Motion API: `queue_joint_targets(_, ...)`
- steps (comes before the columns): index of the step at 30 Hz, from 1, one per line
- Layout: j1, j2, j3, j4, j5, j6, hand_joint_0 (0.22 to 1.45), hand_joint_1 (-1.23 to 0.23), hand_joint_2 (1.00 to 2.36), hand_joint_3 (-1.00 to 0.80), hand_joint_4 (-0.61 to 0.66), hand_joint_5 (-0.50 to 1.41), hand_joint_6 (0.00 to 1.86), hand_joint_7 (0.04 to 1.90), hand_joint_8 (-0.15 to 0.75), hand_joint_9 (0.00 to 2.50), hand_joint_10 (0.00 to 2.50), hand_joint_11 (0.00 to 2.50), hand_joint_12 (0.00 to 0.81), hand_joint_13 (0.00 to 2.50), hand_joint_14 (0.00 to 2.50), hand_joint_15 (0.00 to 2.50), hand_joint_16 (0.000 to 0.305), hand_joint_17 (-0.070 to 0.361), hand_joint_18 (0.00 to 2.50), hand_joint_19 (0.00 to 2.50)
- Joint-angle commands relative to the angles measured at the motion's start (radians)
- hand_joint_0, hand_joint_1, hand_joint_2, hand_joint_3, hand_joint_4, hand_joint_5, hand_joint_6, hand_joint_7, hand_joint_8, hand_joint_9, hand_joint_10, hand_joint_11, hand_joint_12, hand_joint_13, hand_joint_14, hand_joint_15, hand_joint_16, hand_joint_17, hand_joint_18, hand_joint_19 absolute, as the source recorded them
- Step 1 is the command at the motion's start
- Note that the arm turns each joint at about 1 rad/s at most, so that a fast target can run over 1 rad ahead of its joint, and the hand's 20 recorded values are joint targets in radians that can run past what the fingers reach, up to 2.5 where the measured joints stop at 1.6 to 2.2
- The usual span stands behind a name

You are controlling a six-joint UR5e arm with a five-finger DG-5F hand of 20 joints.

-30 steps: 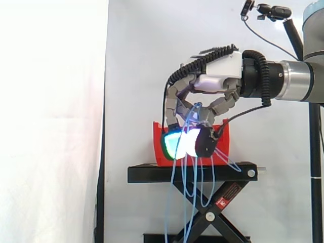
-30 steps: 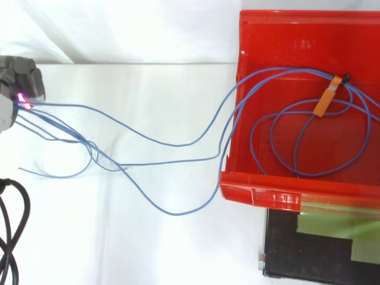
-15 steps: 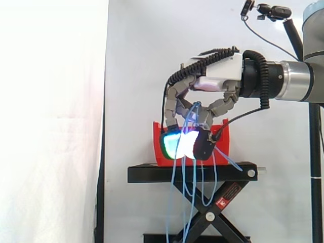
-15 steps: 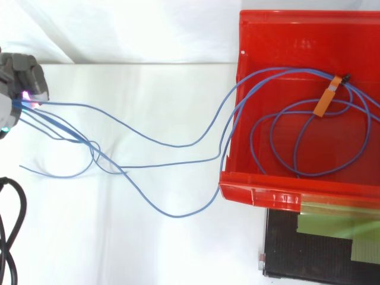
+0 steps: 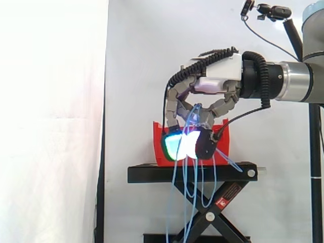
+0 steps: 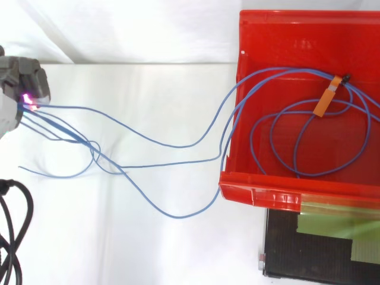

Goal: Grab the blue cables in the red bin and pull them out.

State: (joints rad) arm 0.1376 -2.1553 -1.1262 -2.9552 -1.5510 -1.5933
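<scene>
Pinching the blue cables (image 6: 178, 217) between curled fingers (image 5: 173, 105), the hand (image 5: 216, 80) holds them well apart from the red bin (image 6: 267, 196), where loops lie coiled; a steady, straight pull should clear the rim

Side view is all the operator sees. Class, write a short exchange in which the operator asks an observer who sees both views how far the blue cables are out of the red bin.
Operator: The hand grips the blue cables; are they out of the red bin?
Observer: No, loops lie on the bin's floor.
Operator: Where do they exit?
Observer: Over the wall facing the hand.
Operator: Anything on them?
Observer: An orange tag, inside the bin.
</scene>
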Motion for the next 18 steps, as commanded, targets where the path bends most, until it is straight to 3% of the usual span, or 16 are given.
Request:
queue_joint_targets(1,-0.001,0.0,0.0,-0.002,0.002,0.032,0.83,-0.93,1.0,-1.0,0.28,0.75,0.75,0.45,0.319,0.61,2.5,0.5,0.351,0.98,2.5,0.43,0.041,0.092,1.07,1.19)
queue_joint_targets(18,0.0,0.0,-0.001,-0.013,0.006,0.103,0.85,-0.98,1.0,-1.0,0.28,0.69,0.84,0.4,0.315,0.6,2.5,0.48,0.351,0.98,2.5,0.45,0.04,0.09,1.08,1.24)
